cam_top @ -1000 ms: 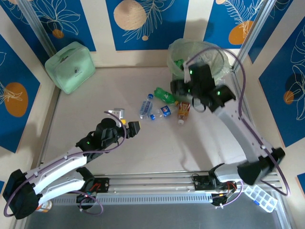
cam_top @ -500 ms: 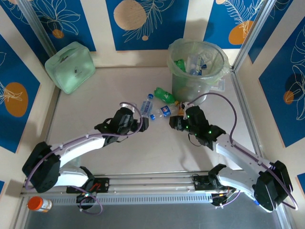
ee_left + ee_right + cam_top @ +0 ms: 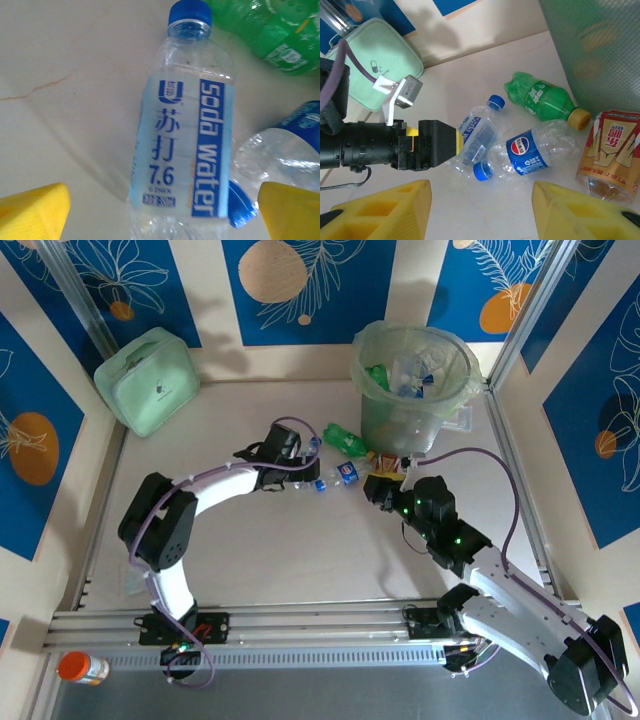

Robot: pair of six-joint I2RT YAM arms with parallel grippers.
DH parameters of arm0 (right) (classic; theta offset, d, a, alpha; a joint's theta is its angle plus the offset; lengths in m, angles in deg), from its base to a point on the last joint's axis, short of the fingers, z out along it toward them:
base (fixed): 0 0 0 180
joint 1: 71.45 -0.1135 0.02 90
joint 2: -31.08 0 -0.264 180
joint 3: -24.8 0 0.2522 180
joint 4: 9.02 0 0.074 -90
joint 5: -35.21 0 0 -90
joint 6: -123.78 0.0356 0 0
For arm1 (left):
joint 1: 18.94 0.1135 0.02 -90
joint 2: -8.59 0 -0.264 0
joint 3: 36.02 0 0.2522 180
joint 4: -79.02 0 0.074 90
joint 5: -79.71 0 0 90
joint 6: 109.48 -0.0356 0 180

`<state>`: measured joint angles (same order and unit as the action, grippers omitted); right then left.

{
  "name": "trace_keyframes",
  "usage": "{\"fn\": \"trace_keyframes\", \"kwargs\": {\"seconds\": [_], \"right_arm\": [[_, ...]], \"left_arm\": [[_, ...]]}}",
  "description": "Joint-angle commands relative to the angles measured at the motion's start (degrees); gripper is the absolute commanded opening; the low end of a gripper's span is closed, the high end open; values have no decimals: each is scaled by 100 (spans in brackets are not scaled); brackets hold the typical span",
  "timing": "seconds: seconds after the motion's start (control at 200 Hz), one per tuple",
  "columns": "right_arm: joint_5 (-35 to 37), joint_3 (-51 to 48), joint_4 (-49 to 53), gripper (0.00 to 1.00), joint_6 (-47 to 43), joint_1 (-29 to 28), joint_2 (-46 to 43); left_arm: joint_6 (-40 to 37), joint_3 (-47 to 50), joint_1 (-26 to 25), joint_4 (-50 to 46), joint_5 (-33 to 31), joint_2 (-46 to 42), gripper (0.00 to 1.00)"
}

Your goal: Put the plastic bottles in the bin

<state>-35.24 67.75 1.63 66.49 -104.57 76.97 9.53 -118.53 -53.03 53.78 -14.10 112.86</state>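
Several crushed plastic bottles lie in a cluster on the table in front of the bin (image 3: pixel 415 405). A clear soda water bottle (image 3: pixel 182 145) with a blue cap lies between the two yellow fingertips of my open left gripper (image 3: pixel 162 215), which straddles its lower end. Beside it lie a blue-labelled bottle (image 3: pixel 535 152), a green bottle (image 3: pixel 542 97) and a red-orange labelled bottle (image 3: pixel 612 147). My right gripper (image 3: pixel 480 210) hovers open just short of the blue-labelled bottle, with bare table between its fingers. The bin (image 3: pixel 595 45) holds several bottles.
A mint-green case (image 3: pixel 150 380) sits at the far left corner. An orange-capped jar (image 3: pixel 82 668) lies beyond the near rail at the left. My left gripper (image 3: pixel 437 145) and right gripper (image 3: pixel 372 488) are close together over the cluster.
The left arm moved a short way to the soda water bottle and opened wider. The right arm came down from the bin to hover above the table beside the bottles.
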Motion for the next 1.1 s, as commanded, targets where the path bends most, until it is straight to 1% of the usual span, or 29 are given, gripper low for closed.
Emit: {"fn": "trace_keyframes", "kwargs": {"seconds": [0.0, 0.115, 0.295, 0.48, 0.575, 0.74, 0.835, 0.975, 1.095], "right_arm": [[-74, -12, -118, 56, 95, 100, 14], [-162, -5, -108, 56, 129, 139, 51], [-282, 8, -109, 56, 159, 182, 45], [-374, 6, -115, 56, 173, 234, 84], [-440, 15, -128, 56, 174, 262, 111], [-518, 20, -146, 56, 174, 297, 158], [-580, 40, -146, 56, 174, 307, 204], [-671, 60, -153, 56, 174, 314, 247], [-663, 64, -154, 56, 177, 315, 246]], "left_arm": [[-314, -474, 40, -362, 353, 260, 95], [-392, -729, 43, -482, 373, 487, 93], [-397, -765, 34, -468, 442, 732, 89], [-480, -690, 37, -502, 238, 849, 83], [-494, -668, 36, -559, 113, 858, 77], [-552, -610, 34, -534, 91, 764, 64], [-596, -591, -8, -586, -51, 720, 57], [-616, -472, -21, -591, -207, 593, 52], [-594, -306, -36, -550, -262, 352, 49]]}}
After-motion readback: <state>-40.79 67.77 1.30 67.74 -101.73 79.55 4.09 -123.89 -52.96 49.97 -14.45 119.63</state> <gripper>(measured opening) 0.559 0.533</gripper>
